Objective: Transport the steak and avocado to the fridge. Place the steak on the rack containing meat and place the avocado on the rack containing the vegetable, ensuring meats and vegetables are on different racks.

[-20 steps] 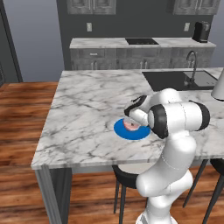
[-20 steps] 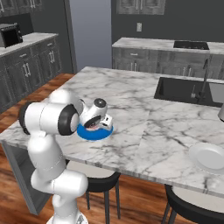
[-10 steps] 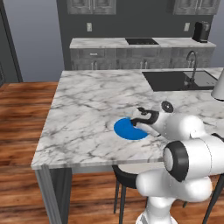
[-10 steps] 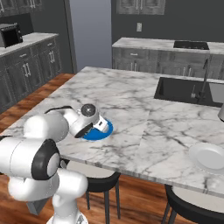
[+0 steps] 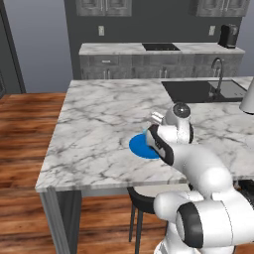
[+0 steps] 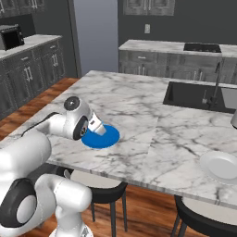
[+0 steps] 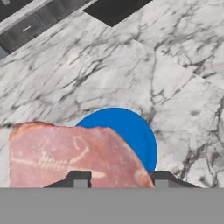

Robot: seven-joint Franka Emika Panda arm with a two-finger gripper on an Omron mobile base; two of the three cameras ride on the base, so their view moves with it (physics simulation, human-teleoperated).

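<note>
Swinging round since a second ago, the arm now reaches from the near right, and the steak (image 7: 74, 155) has left the blue plate (image 5: 143, 147), which lies bare on the marble island (image 5: 99, 124). In the hand view the pink slab sits between the gripper (image 7: 117, 179) tips, pinched there, above the plate. A white plate (image 6: 221, 165) rests far right. No writing is legible anywhere.

A marble-topped island (image 5: 99, 124) with a black sink (image 6: 194, 95) stands on a wooden plank floor (image 5: 20, 144), with dark stools (image 6: 99, 190) tucked under its near edge. Behind it, grey cabinets (image 5: 119, 72) with a pale counter and a black cooktop (image 5: 159, 47) run along a dark wall (image 5: 149, 22).
</note>
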